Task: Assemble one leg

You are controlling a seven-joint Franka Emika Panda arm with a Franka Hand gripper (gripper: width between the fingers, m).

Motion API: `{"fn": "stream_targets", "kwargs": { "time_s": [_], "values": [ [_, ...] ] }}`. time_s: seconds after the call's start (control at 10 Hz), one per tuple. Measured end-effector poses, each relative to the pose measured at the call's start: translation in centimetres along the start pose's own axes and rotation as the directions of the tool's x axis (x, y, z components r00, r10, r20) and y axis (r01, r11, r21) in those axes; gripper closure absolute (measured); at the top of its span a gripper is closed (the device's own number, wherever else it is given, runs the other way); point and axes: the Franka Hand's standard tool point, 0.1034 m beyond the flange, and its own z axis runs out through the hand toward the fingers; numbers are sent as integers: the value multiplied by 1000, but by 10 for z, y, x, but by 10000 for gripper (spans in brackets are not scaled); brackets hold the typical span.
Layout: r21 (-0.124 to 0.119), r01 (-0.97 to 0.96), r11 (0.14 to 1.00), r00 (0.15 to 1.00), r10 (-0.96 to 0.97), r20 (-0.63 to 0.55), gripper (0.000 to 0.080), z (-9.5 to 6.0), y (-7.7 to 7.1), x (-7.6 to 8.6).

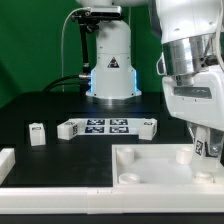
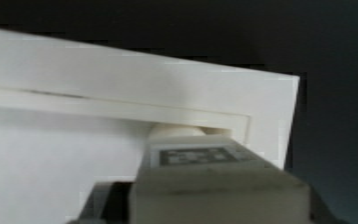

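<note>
A small white leg (image 1: 199, 150) with a square tag on its face stands upright at the corner of the large white square panel (image 1: 140, 168) on the exterior view's right. My gripper (image 1: 205, 156) is shut on it from above. In the wrist view the leg (image 2: 199, 168) fills the near part of the picture. Its far end sits against a round corner socket of the panel (image 2: 87, 130). A second leg (image 1: 37, 133) stands free on the dark table at the exterior view's left.
The marker board (image 1: 107, 127) lies behind the panel, in the middle of the table. A white part (image 1: 6, 160) shows at the left edge of the exterior view. The robot's base (image 1: 110, 70) stands at the back.
</note>
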Motion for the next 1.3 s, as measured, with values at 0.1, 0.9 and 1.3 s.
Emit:
{"fn": "stream_targets", "kwargs": {
  "time_s": [0.1,0.9,1.3],
  "values": [
    [1,-8,1000,1000,8,3,509,0,0,0],
    [-11,557,830,830,-557,12,150,1,1,-13],
    [-42,904,426,428,-902,48,150,3,-6,-15]
  ]
}}
